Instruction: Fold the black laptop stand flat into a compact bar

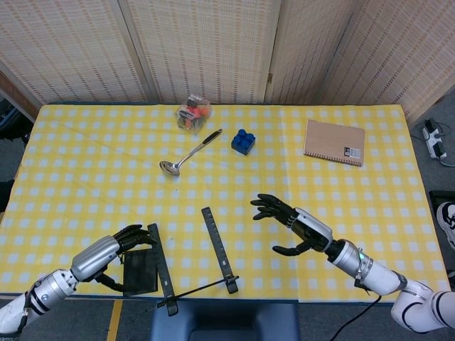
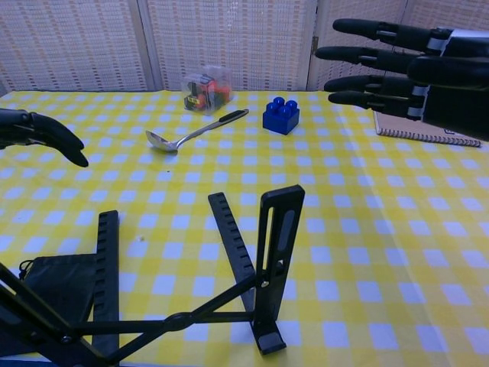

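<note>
The black laptop stand lies unfolded at the table's front edge. Its left toothed bar [image 1: 161, 264] and right toothed bar [image 1: 217, 246] are spread apart, joined by a thin cross rod [image 1: 202, 289]. In the chest view the right bar's end piece [image 2: 275, 256] stands upright. My left hand [image 1: 115, 249] hovers over the black pouch [image 1: 142, 273], fingertips close to the left bar's far end, holding nothing. My right hand [image 1: 296, 225] floats to the right of the stand with fingers spread, clear of it. The chest view shows that right hand [image 2: 401, 65] raised high.
A metal spoon [image 1: 189, 153], a blue brick [image 1: 242, 141] and a clear box of coloured pieces [image 1: 193, 114] lie at the back centre. A brown notebook [image 1: 334, 142] sits at the back right. The stand's cross rod overhangs the table's front edge [image 1: 284, 301].
</note>
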`<state>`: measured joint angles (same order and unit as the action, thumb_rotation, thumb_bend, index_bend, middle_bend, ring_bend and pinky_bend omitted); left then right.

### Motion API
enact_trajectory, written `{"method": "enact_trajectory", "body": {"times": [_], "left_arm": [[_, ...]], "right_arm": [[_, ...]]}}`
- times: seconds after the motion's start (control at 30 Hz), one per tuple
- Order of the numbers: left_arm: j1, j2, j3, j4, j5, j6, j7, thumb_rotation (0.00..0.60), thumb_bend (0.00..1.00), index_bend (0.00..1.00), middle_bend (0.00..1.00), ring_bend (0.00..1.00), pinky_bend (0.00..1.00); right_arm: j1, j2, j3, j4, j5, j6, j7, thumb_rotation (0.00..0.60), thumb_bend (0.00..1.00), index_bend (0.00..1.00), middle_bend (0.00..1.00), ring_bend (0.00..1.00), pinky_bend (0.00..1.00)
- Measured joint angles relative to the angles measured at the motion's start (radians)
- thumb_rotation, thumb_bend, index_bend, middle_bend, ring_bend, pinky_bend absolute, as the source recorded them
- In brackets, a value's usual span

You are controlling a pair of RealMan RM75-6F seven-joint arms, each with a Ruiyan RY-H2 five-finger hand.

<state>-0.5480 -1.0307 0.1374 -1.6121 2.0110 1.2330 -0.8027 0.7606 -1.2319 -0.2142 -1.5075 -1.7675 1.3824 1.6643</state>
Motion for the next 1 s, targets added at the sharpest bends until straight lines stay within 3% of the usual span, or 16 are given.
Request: {"method": "enact_trajectory", "body": {"times": [0.2,0.53,0.77,1.0], "left_arm": [[-0.053,-0.005,0.037,-0.033,0.048,-0.051,0.054,0.600,0.17,0.16,0.20,0.09,0.02],[-0.076,-0.067,0.079,-0.053,0.036,-0.120,0.174,0.600,0.17,0.10,0.17,0.07,0.01],[-0.092,-0.105,0.109,-0.055,0.037,-0.125,0.188,0.600,0.14,0.08,0.14,0.04,0.00],[-0.080,-0.181,0.101,-0.045,0.013,-0.088,0.215,0.600,0.14,0.05,0.13,0.03,0.00]], "right_arm": [[-0.008,0.022,0.021,-0.016,0.006,-0.005,-0.003,0.600,0.31,0.00,0.11,0.20,0.00],[-0.021,0.032,0.040,-0.019,0.007,-0.028,0.002,0.600,0.31,0.00,0.11,0.20,0.00],[-0.025,0.030,0.049,-0.015,0.001,-0.041,0.008,0.600,0.31,0.00,0.11,0.20,0.00],[-0.029,0.028,0.056,-0.012,-0.006,-0.049,0.015,0.600,0.31,0.00,0.11,0.20,0.00]]}}
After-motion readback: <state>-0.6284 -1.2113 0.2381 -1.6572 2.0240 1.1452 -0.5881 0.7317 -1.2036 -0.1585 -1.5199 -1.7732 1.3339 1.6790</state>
